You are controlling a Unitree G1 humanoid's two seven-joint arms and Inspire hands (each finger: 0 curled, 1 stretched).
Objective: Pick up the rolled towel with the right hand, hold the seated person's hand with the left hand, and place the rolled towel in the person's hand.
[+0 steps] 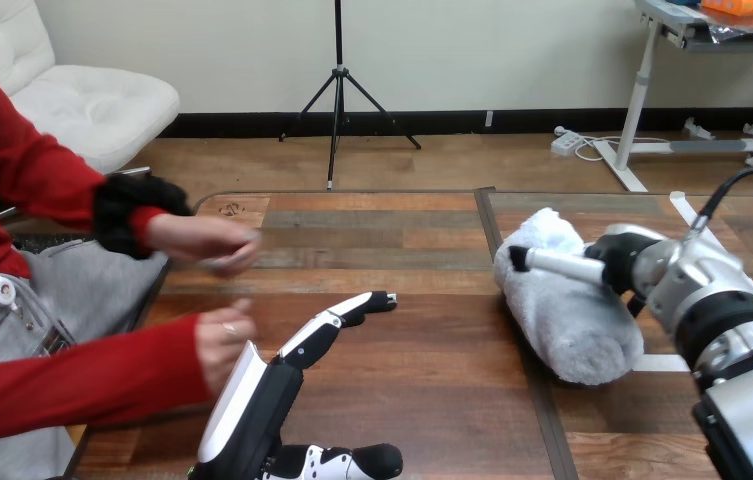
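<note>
Rolled towel (577,325): grey-white and fluffy, lying on the table (422,370) right below the right hand (620,262). Its long axis runs from beyond the hand down toward the near edge. It rests fully on the wood, not lifted.

Right hand: comes in from the right on its silver arm (742,340) and sits against the towel's upper part. The one finger (564,266) that shows is straight, laid across the top of the roll and touching it. Nothing is seen curled round the towel, so this hand is noted as open. The hand's own body hides its far side.

Left hand (257,405): well to the left of the towel and apart from it, low over the near part of the table. It is open and holds nothing, with a finger (337,320) stretched forward and to the right and the thumb (352,462) out along the bottom edge.

Person's hand at the view's lower left (220,345): just beside the white shell on the left hand's back, on its left side. Whether the two touch cannot be told. No robot finger wraps it.

Person's other hand (207,243): farther from the left hand, up and to the left, over the table's left part. It is apart from the lower hand and from both robot hands.
</note>
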